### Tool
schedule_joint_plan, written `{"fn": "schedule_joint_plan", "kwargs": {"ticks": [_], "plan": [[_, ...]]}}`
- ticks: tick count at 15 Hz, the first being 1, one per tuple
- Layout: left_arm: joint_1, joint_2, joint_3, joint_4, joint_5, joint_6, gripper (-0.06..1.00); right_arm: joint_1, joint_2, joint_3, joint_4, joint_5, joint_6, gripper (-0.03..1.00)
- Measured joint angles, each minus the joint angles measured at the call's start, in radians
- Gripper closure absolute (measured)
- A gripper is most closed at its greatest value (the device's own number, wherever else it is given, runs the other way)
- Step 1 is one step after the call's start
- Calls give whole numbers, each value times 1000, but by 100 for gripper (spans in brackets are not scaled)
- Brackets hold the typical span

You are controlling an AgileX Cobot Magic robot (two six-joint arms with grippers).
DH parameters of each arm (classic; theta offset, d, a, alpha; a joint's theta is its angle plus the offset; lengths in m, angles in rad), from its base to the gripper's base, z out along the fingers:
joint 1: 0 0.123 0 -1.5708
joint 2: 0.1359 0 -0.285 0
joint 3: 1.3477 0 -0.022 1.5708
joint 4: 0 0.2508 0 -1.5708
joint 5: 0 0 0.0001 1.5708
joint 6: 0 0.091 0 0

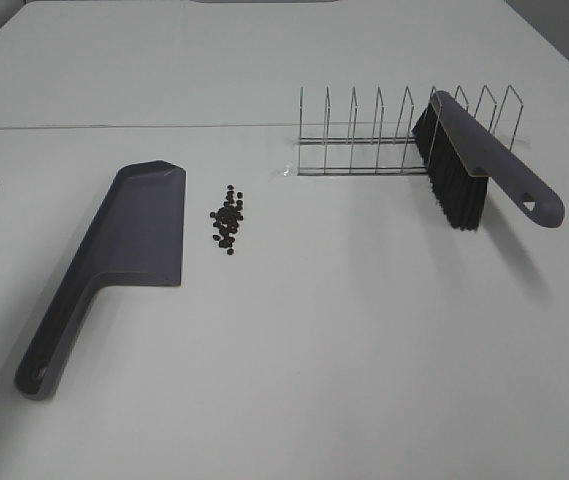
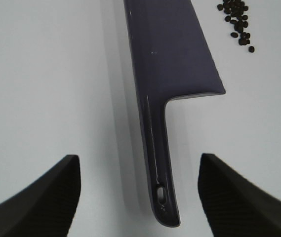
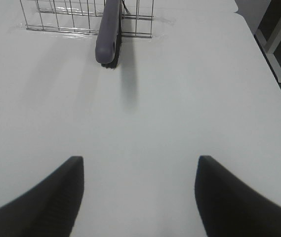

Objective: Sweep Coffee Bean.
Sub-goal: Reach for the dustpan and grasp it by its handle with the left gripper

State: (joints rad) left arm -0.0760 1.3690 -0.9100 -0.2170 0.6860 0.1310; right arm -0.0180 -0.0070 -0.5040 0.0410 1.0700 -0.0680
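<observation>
Overhead, tiny dark oval coffee beans (image 1: 228,218) are lying toward the table's (image 1: 364,350) left edge, just beside the flat grey plastic dustpan (image 1: 129,240). Left wrist: the left gripper (image 2: 138,157) is hanging spread wide over the dustpan's handle (image 2: 156,148). Right wrist: the right gripper (image 3: 140,158) is gaping empty toward the grey bristled brush (image 3: 108,34); grasping both tools is likely coming next.

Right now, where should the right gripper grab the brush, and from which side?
Probably the bare handle end of the brush, which sticks out of the wire rack toward the right gripper. Come in from the near side, along the handle, clear of the bristles.
</observation>
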Motion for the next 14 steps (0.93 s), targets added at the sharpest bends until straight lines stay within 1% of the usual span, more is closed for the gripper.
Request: {"fn": "schedule_joint_plan", "kwargs": {"ticks": [5,6,8,9,11,14], "plan": [[0,200,-7,1,4,-74,30,0,0,0,0,0,0,35],[-7,230,-7,3,-7,-80,30,0,0,0,0,0,0,35],[-48,276,-7,12,-26,-96,30,0,0,0,0,0,0,35],[-88,312,-7,62,-47,-173,30,0,0,0,0,0,0,35],[-95,341,-7,100,-70,-239,30,0,0,0,0,0,0,35],[-110,391,-7,109,-91,-263,30,0,0,0,0,0,0,35]]}}
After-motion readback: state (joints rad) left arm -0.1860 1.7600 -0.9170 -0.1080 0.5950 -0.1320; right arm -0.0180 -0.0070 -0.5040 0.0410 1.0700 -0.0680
